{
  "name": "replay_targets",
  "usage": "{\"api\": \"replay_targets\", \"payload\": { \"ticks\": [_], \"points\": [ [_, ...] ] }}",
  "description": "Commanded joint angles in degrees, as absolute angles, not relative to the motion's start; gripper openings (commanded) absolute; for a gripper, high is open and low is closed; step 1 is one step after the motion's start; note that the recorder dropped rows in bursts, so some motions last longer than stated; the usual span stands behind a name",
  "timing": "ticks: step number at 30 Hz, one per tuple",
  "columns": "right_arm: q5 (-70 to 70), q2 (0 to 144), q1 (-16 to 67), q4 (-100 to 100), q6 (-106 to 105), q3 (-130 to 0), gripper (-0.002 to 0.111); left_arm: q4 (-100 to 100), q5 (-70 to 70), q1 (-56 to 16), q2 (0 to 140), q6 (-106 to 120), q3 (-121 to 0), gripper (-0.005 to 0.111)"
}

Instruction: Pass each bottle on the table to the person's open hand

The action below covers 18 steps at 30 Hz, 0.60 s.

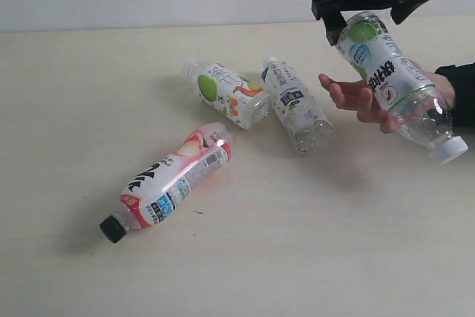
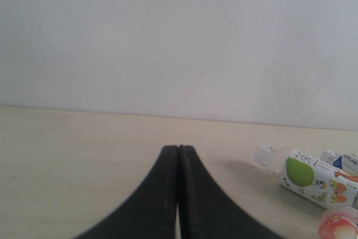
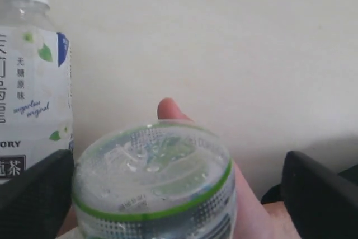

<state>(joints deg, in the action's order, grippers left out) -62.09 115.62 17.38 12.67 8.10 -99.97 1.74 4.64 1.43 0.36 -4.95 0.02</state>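
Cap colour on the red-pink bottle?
Black cap, on the red-pink bottle lying on the table; the exterior view shows it best.

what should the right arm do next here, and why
Probably draw the right gripper back off the lime-green bottle. Its jaws stand open, with a gap on one side, and the bottle already lies across the person's open hand. The fruit-label bottle, blue-white bottle and red-pink bottle are still on the table, waiting to be handed over.
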Motion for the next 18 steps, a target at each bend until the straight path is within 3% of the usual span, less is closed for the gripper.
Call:
{"api": "replay_targets", "payload": {
  "ticks": [1, 5, 8, 10, 18],
  "points": [
    [-58.8, 112.0, 17.3, 13.1, 6.8, -100.5, 0.094, 2.1, 4.6, 1.2, 0.0, -4.7, 0.0, 0.0],
    [-58.3, 108.1, 17.3, 13.1, 6.7, -100.5, 0.093, 2.1, 4.6, 1.2, 0.0, -4.7, 0.0, 0.0],
    [-57.9, 104.4, 17.3, 13.1, 5.6, -99.7, 0.084, 2.1, 4.6, 1.2, 0.0, -4.7, 0.0, 0.0],
    [-56.7, 101.7, 17.3, 13.5, 5.6, -98.3, 0.074, 2.1, 4.6, 1.2, 0.0, -4.7, 0.0, 0.0],
    [-51.7, 87.0, 17.3, 17.9, 5.8, -89.3, 0.011, 2.1, 4.6, 1.2, 0.0, -4.7, 0.0, 0.0]
  ]
}}
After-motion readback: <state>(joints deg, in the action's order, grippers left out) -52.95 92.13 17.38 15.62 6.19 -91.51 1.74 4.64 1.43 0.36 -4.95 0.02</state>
